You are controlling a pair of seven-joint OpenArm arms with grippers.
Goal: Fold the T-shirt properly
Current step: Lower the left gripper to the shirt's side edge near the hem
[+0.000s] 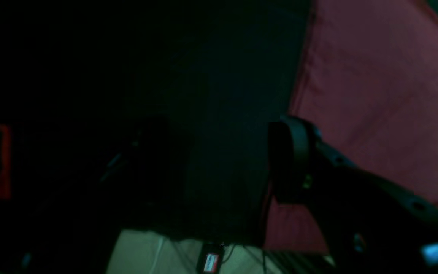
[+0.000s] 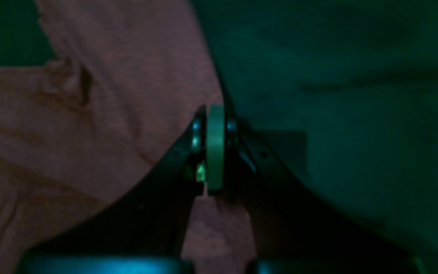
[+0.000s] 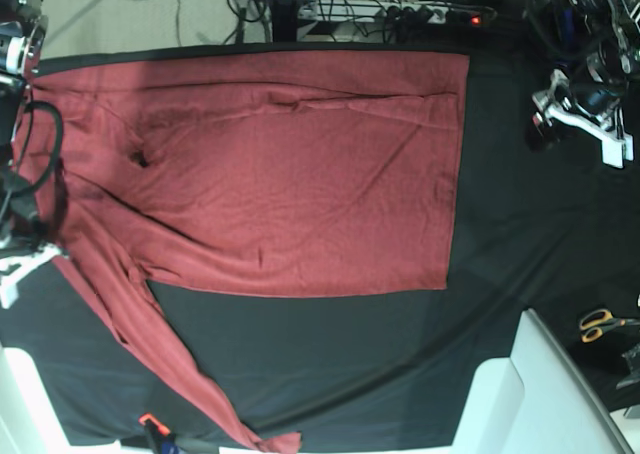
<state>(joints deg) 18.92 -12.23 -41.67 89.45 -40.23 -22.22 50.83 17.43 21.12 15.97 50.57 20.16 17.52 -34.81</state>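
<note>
Left wrist view: the left gripper (image 1: 203,160) stands spread, nothing between its fingers; the T-shirt (image 1: 375,95) fills the frame toward two o'clock.

Right wrist view: the right gripper (image 2: 215,148) is pressed together, pinching the shirt's edge.

Base view: the shirt lies flat on the black tablecloth (image 3: 400,344), one sleeve trailing toward seven o'clock; scissors (image 3: 600,324) lie at four o'clock.

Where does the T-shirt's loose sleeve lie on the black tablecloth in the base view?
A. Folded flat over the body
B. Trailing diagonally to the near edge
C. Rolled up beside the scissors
B: the sleeve runs diagonally from the T-shirt body across the black tablecloth to its near edge.
</note>
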